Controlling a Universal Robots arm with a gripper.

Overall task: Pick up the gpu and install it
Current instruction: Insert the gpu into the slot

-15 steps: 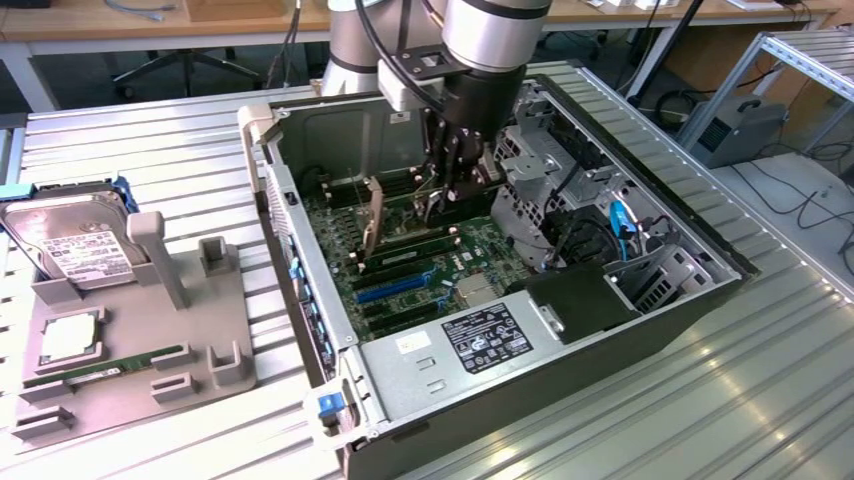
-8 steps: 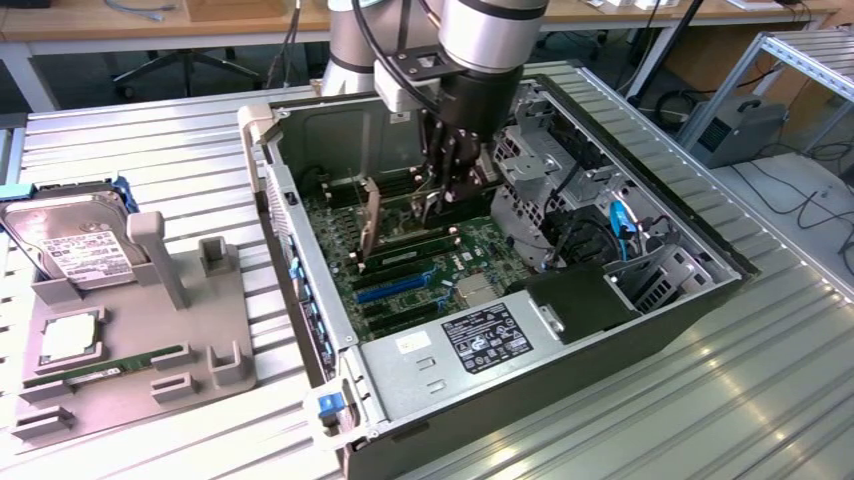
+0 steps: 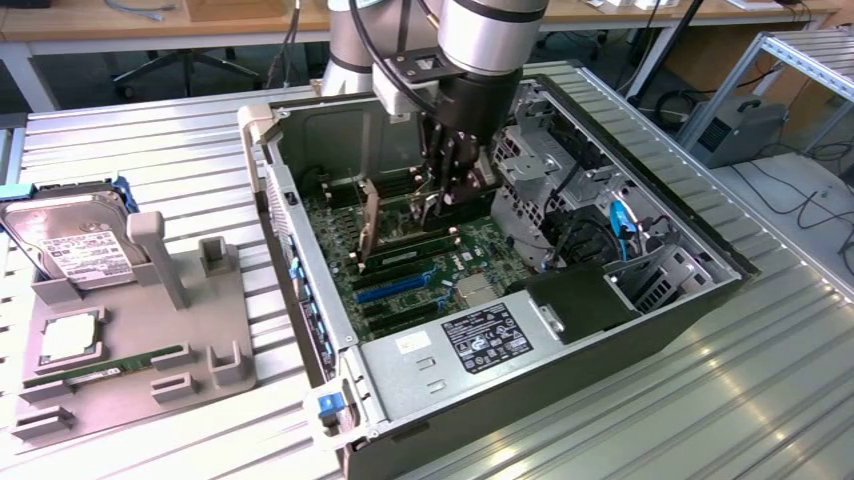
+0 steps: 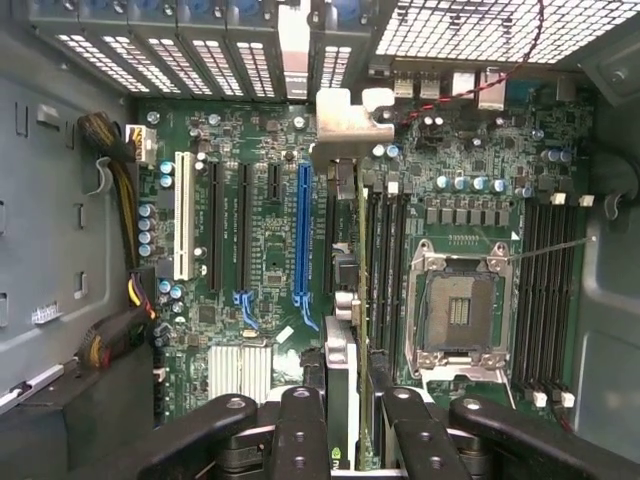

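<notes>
Jaws clamped on gpu edge-on over board; could easily miss slot, jam if tilted.

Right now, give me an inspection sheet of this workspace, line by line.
Surface: ribbed metal table, carrying an open computer case.
Job's things: gpu held on edge over the motherboard, beside the blue slot.
Clutter: grey holder tray with hard drive, memory stick.
Grippers: gripper inside the case, shut on the gpu.
Cables: yellow-black bundle, blue cable, floor cables.
Surroundings: wooden desks, grey box on floor.
</notes>
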